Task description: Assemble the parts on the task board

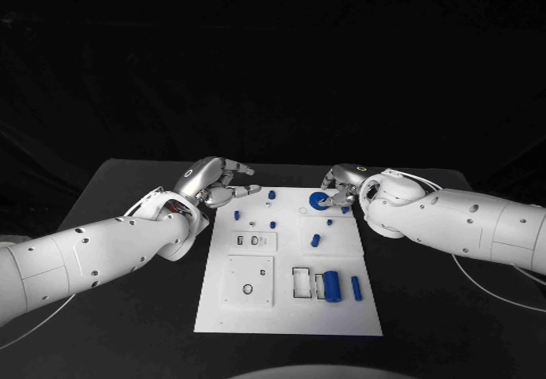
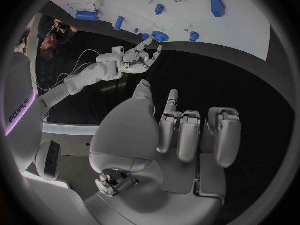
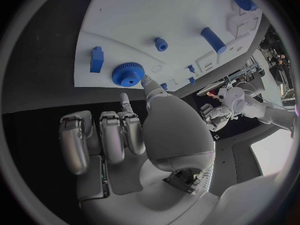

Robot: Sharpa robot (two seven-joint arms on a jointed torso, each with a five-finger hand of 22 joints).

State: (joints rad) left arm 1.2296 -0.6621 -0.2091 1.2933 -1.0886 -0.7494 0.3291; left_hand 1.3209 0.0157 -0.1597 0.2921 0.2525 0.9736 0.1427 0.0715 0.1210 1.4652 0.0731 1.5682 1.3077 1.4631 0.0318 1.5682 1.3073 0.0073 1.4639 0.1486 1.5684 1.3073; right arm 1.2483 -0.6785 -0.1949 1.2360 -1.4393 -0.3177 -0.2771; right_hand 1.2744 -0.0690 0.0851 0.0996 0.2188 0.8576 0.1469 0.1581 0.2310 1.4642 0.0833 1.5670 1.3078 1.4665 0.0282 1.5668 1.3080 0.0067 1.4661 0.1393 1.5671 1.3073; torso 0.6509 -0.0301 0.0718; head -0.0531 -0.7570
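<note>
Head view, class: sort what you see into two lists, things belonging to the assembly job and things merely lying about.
Belongs to the job:
task board
blue gear
blue cylinder
left robot hand
right robot hand

Lying about:
black table
white cable

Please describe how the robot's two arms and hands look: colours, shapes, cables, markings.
Both arms are white, smooth, rounded shells dotted with small dark holes. The left hand and right hand are silver metal with jointed fingers; each has a small ring mark on its back. Thin pale cables hang beside the arms.
</note>
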